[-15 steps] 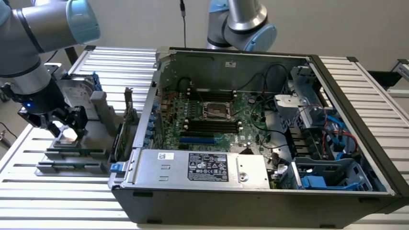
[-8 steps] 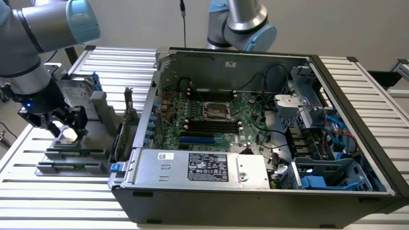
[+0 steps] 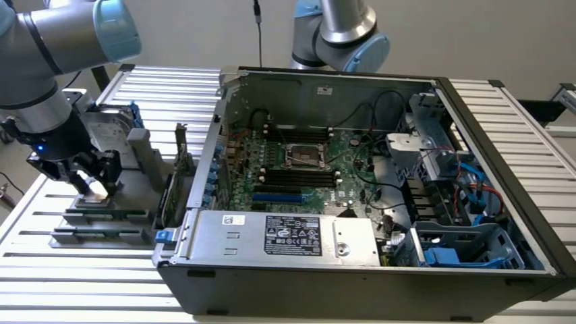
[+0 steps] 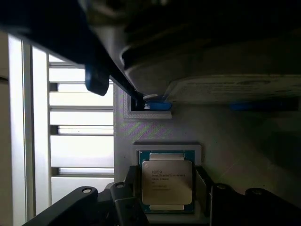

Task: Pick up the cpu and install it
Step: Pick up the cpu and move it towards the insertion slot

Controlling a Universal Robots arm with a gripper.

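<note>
While the gripper (image 3: pixel 94 183) hangs low over the grey holder (image 3: pixel 108 217), its fingers (image 4: pixel 131 188) are closed on the cpu, one on each side. The chip lies flat between them, not lifted yet. Well away from the fingers, toward the exterior view's right, the socket (image 3: pixel 306 156) inside the computer case (image 3: pixel 297 84) is empty.

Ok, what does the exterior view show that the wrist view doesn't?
Exterior view: the open computer case and its motherboard with the socket. Wrist view: the printing on the metal top of the cpu. Both: the gripper low over the cpu in its grey holder.
</note>
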